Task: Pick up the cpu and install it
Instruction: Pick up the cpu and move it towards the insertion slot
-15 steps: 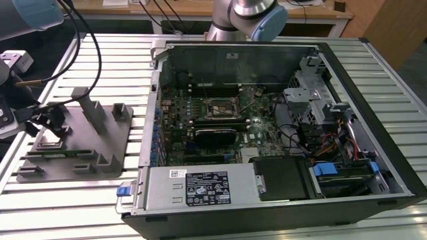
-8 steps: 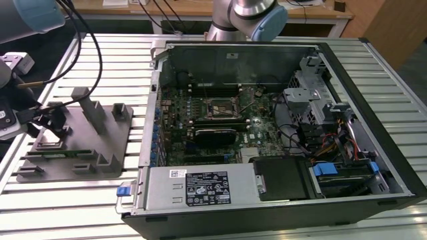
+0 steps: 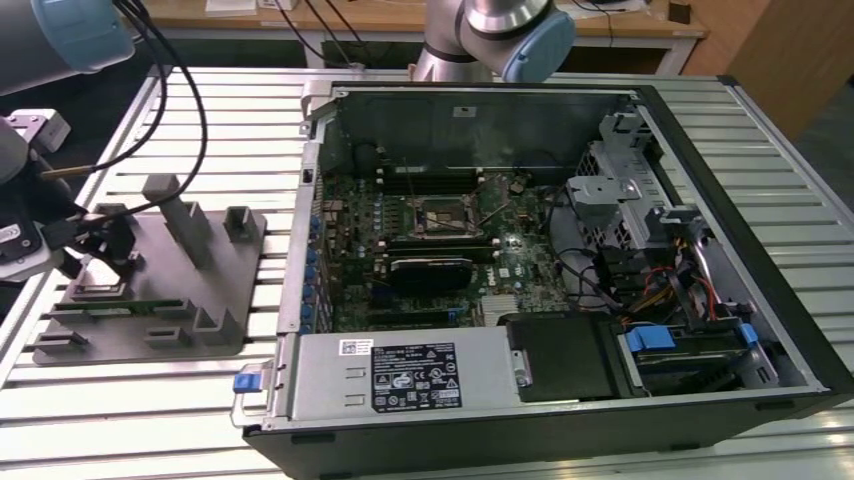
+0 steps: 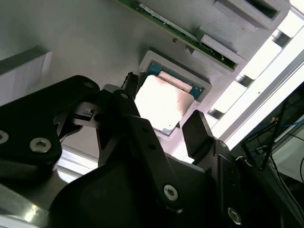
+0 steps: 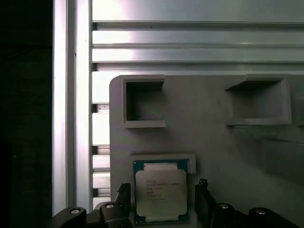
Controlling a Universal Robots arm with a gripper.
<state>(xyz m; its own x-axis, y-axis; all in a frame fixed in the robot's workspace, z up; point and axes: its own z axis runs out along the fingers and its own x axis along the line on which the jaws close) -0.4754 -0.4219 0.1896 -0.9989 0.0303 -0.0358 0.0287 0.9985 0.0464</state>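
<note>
The cpu [image 5: 160, 192] lies flat in a shallow square recess of the grey plastic tray [image 5: 209, 142], silver top up. In the second wrist view the cpu [image 4: 164, 102] shines bright in the same recess. My gripper [image 5: 162, 197] is open and hangs just above it, with one black finger [image 5: 122, 195] on each side of the chip and a small gap to each edge. In the exterior view my gripper [image 3: 104, 240] is over the tray [image 3: 200, 300] at the exterior view's left. The black socket [image 3: 441, 217] sits on the motherboard inside the open computer case.
The tray carries upright posts [image 3: 187, 225] and other pockets [image 5: 144, 102]. It rests on a slatted metal table [image 3: 200, 110]. The open computer case [image 3: 534, 260] lies to the exterior view's right, with a power supply [image 3: 400, 375] at its near side. Cables [image 3: 174, 70] hang from the arm.
</note>
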